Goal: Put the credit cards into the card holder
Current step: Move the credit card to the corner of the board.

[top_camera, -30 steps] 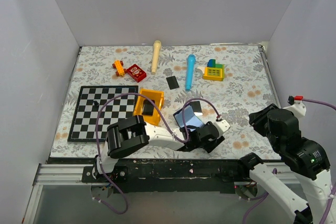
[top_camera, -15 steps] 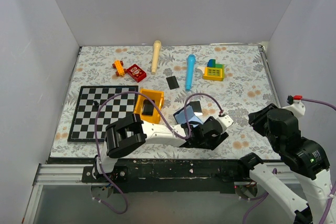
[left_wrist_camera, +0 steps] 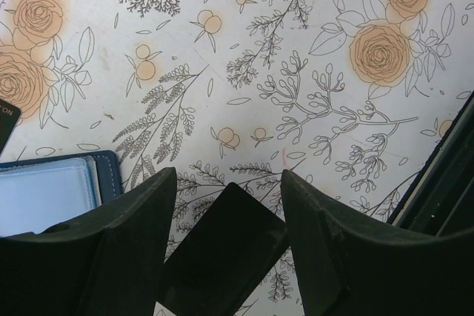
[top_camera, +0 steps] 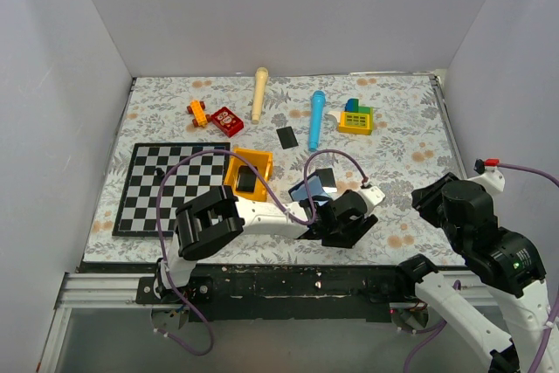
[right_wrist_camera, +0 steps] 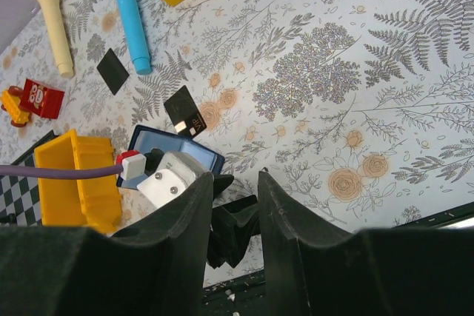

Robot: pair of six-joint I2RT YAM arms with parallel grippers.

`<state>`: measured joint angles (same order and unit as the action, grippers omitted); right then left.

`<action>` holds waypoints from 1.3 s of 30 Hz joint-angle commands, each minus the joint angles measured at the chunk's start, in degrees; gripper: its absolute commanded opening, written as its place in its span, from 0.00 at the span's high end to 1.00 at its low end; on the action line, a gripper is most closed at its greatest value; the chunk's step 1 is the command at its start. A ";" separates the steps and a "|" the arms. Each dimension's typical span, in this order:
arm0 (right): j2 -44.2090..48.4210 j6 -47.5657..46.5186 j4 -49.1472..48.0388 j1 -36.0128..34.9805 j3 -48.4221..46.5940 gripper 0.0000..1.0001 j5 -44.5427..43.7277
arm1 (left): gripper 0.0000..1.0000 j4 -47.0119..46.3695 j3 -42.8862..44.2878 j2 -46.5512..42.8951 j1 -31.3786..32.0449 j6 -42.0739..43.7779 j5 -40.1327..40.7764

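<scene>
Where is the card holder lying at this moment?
Top view: the card holder lies open at the near middle of the table, right of the yellow box, with a black card just beyond it.

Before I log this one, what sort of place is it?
Probably a lab test enclosure: plain walls box in a floral table strewn with toys like the chessboard and microphone.

Both arms are built alike. The left arm (top_camera: 262, 216) has fat black joint housings joined by smooth white links, with a thin purple cable (right_wrist_camera: 59, 172) running to a white bracket (right_wrist_camera: 167, 179) that shows two small screws. The right arm (top_camera: 472, 216) carries a small red plug (top_camera: 486, 163) and a tiny green light (top_camera: 521, 261). The left tool (left_wrist_camera: 226, 183) and the right tool (right_wrist_camera: 235, 183) have broad, matt-black fingers.
</scene>
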<state>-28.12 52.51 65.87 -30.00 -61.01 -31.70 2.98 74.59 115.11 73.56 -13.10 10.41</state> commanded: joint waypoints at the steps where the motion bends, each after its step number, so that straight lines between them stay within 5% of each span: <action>1: -0.80 -0.30 -1.97 0.20 0.02 0.60 -0.38 | 0.43 -0.26 -0.41 0.38 0.09 -1.22 -1.54; 14: -0.53 -0.48 -2.06 0.12 0.28 0.60 -0.38 | 0.43 0.97 -2.42 2.23 0.09 -1.40 -0.83; 39: -0.71 -0.92 -2.59 0.20 1.42 0.60 -0.64 | 0.52 2.91 -17.89 -8.32 4.31 -7.55 0.66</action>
<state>-28.27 52.25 65.39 -30.00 -59.44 -31.35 -0.25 60.40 107.85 77.56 -18.81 10.72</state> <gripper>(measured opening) 0.395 0.484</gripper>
